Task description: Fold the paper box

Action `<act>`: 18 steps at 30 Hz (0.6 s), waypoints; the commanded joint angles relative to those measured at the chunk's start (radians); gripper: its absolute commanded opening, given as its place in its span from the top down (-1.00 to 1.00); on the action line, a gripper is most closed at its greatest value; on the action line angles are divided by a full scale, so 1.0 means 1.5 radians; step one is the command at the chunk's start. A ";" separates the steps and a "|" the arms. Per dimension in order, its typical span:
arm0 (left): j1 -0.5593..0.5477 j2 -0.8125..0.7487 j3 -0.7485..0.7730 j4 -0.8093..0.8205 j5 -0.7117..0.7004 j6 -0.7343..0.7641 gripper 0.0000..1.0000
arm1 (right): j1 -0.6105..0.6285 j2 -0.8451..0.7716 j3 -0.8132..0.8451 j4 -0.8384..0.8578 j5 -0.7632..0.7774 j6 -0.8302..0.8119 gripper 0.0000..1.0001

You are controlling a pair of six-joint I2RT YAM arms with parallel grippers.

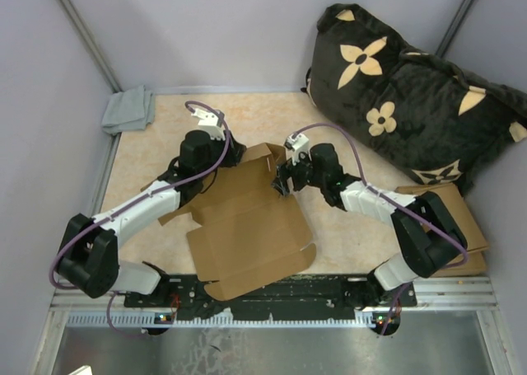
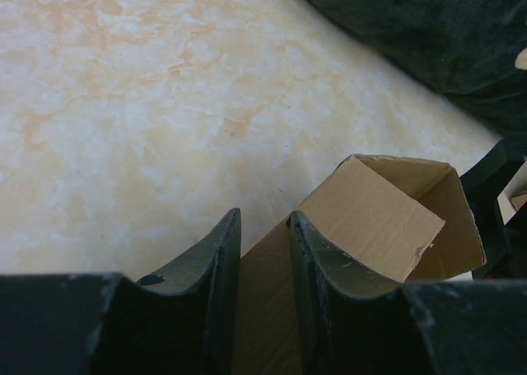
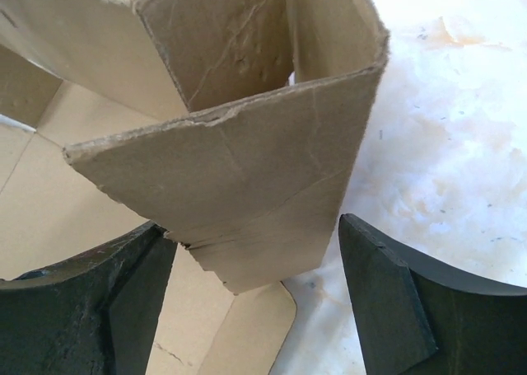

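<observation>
At the far left corner of the table [image 1: 156, 136], a grey cloth [image 1: 129, 110] is lying folded beside the wall. Just right of it, the left arm is reaching forward over the paper box [image 1: 247, 227], which is resting mostly flat at the table's middle, its near edge hanging over the rail by the arm bases. The left gripper [image 2: 263, 288] is sitting at the box's far left edge with its claw drawn narrow, its fingers [image 2: 216, 284] pinching a raised cardboard wall that is filling the slim gap between them. Beyond that wall, the far flaps are standing up and bending into an open corner.

Further right, the right gripper [image 3: 255, 301] is meeting the same far edge from the other side. Its claw is spread wide and straddling a creased, upright flap; the flap is leaning close to the left-hand finger [image 3: 123, 301] in the wrist view and standing apart from the other.

At the right, a dark pillow [image 1: 412, 103] with tan flower shapes is leaning in the far corner, and a stack of flat cardboard pieces [image 1: 461, 214] is lying below it, partly under the right arm.
</observation>
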 commanded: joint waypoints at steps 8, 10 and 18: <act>-0.003 -0.009 -0.022 -0.042 0.012 -0.003 0.28 | -0.001 -0.005 0.021 0.015 -0.101 -0.014 -0.53; -0.003 -0.008 -0.021 -0.042 0.012 -0.003 0.28 | -0.001 -0.020 0.016 0.010 -0.109 -0.014 -0.53; -0.003 -0.002 -0.018 -0.041 0.015 -0.003 0.29 | -0.001 -0.049 0.008 -0.012 -0.117 -0.013 -0.54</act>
